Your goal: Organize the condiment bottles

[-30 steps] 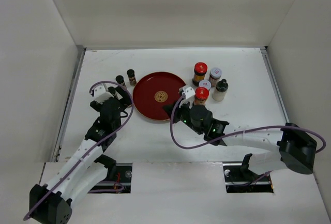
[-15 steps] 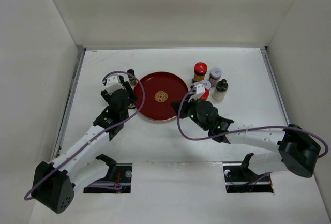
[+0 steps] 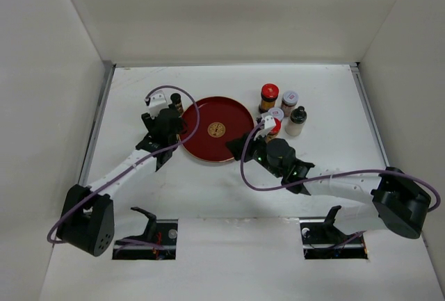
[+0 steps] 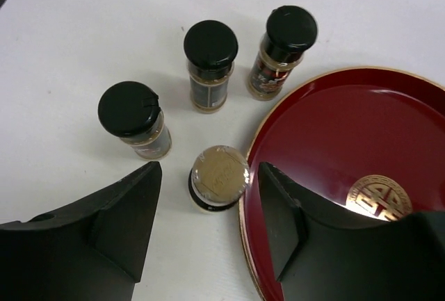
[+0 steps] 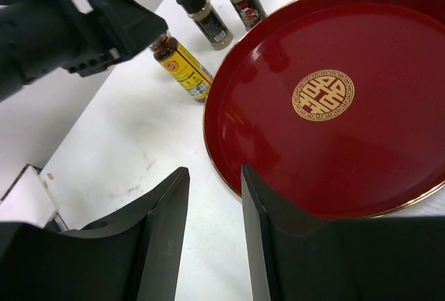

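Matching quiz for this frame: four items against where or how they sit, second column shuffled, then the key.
Column one
1. gold-capped bottle
2. red tray
3. right gripper
4. black-capped pale bottle

Column two
A. rightmost of the jars standing right of the tray
B. between the left gripper's parted fingers, just off the tray's rim
C. gold emblem at its centre
D. open and holding nothing, at the tray's right edge

Pairs: 1-B, 2-C, 3-D, 4-A
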Robot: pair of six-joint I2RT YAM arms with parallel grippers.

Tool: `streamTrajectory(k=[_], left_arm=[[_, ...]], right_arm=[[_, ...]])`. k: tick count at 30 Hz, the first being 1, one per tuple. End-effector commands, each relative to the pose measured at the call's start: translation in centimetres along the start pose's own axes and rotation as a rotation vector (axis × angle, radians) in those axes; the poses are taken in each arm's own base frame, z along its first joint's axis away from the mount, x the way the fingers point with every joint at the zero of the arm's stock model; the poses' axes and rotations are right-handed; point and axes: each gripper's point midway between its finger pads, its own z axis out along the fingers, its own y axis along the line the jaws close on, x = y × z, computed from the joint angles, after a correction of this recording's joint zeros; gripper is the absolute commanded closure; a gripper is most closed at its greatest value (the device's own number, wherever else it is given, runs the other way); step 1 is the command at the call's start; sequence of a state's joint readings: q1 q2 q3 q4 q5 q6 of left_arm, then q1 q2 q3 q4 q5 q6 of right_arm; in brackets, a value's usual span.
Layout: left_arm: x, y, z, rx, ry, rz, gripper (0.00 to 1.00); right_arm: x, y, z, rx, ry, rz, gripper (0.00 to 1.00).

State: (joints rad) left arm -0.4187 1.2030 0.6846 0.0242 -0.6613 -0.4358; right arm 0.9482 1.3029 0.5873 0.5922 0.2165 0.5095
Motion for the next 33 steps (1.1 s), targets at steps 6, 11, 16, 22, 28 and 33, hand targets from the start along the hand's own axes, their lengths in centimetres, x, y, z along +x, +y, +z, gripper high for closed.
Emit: streamTrajectory(k=[6, 11, 16, 22, 28, 33], left_arm=[[-3.5, -1.4, 1.3, 0.021, -0.086, -0.058, 0.65], [-4.9, -2.2, 0.1, 0.048, -0.115, -0.074, 0.82], [-8.8, -3.2, -2.3, 0.081, -0.201, -0.120, 0.83], [-13.1, -6.5, -4.6, 0.151, -0.283, -0.120, 0.83], [-13.7, -10.0, -3.3, 0.200, -0.285, -0.122, 0.83], [-13.5, -13.1, -0.7, 0.246, -0.285, -0.134, 0.83]], right_arm=[[-1.9, 1.3, 0.1, -0.066, -0.063, 0.020, 0.57], [-1.7, 1.7, 0.2, -0.080, -0.053, 0.016, 0.57], [-1.5, 1.5, 0.4, -0.075, -0.045, 0.013, 0.58], [-1.8, 1.3, 0.2, -0.070, -0.057, 0.022, 0.58], [-2.2, -1.2, 0.3, 0.018, -0.077, 0.054, 0.57], [-2.9, -4.3, 0.1, 0.093, -0.102, 0.122, 0.55]])
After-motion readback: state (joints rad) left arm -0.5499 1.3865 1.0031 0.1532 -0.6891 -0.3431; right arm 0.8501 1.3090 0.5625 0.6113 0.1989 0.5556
